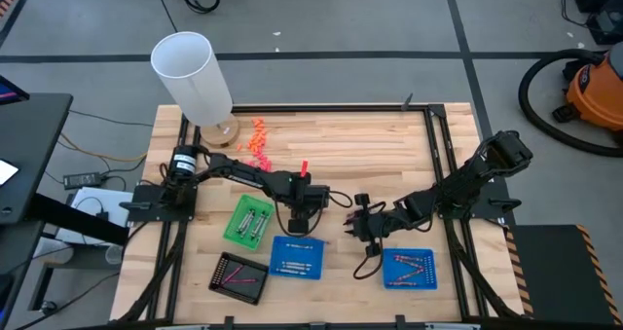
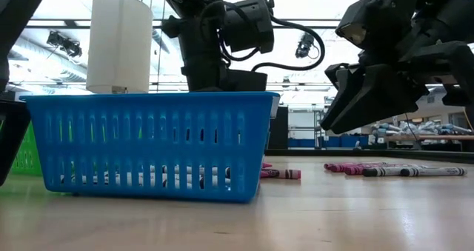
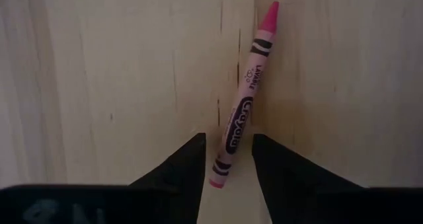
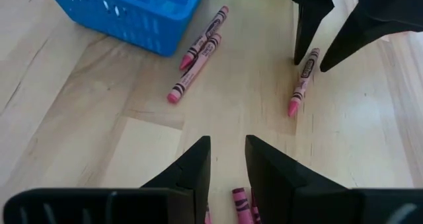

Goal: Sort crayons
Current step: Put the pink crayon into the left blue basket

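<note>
A: Item one, surroundings on the counter (image 1: 389, 140)?
B: White cylinder (image 1: 193, 75) at 10 o'clock, orange chunky bits (image 1: 257, 141) beside it. Green tray (image 1: 249, 220), black tray (image 1: 239, 277) and two blue trays along 6 o'clock: middle blue tray (image 1: 297, 258) and right blue tray (image 1: 409, 270), all holding crayons. An orange vacuum (image 1: 596, 89) stands on the floor at 2 o'clock.

A: Obstructions?
B: In the low view the middle blue tray (image 2: 152, 144) fills the foreground and hides the counter behind it.

A: Item two, what differs between views?
B: The low view shows loose crayons (image 2: 385, 168) lying flat at 3 o'clock; the overhead view barely resolves them. The right wrist view shows two pink crayons (image 4: 198, 52) lying side by side next to the blue tray.

A: Item three, left gripper (image 3: 228, 159)?
B: At counter centre. Its fingers (image 3: 188, 164) are closing around the blunt end of a pink crayon (image 3: 246, 95), whose tip points away from the fingers. From the right wrist view it lies flat on the wood.

A: Right gripper (image 4: 228, 159)?
B: At 4 o'clock of centre, fingers slightly spread, holding nothing, over more pink crayons (image 4: 241, 204).
</note>
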You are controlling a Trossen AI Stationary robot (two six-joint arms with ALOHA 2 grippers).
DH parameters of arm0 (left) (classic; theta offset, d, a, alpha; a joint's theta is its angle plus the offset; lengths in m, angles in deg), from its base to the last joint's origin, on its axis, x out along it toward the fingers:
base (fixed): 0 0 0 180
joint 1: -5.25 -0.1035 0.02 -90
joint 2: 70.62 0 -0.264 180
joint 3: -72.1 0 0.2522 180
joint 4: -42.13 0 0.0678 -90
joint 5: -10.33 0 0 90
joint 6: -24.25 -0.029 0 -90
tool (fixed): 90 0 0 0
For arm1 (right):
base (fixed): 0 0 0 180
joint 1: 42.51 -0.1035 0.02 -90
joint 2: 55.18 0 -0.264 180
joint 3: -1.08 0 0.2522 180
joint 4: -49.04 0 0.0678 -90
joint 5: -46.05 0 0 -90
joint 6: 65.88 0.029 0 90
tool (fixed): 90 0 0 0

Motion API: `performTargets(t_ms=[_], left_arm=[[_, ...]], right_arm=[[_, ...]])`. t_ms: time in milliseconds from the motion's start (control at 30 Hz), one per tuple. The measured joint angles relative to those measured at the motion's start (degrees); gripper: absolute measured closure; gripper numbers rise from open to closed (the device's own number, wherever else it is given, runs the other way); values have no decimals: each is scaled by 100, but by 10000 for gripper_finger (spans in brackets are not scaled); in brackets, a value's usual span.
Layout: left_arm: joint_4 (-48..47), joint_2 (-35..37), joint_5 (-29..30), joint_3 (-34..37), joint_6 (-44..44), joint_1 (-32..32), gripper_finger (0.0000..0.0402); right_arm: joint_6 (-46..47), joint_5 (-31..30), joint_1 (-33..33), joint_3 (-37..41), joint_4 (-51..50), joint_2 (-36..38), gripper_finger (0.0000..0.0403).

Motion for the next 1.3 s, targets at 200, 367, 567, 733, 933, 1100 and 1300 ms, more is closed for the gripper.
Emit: performTargets(t_ms=[200,367,567,733,933,1100,1300], left_arm=[[-7,-22,-43,7,132,18,346],[-24,-30,-31,15,395,18,387],[-92,150,29,39,770,56,384],[-124,521,412,48,1021,260,384],[177,541,765,57,1185,571,385],[458,544,1112,48,1179,805,385],[745,554,1322,46,1011,1007,385]], right_arm=[[-25,-1,0,-1,0,0,298],[-44,0,-2,-1,-7,0,298],[-4,-408,-133,-1,-36,50,298],[-11,-804,-335,-1,-157,278,298],[-47,-1105,-478,-2,-273,463,298],[-48,-1400,-583,-1,-427,659,298],[37,-1587,-649,-1,-622,1140,298]])
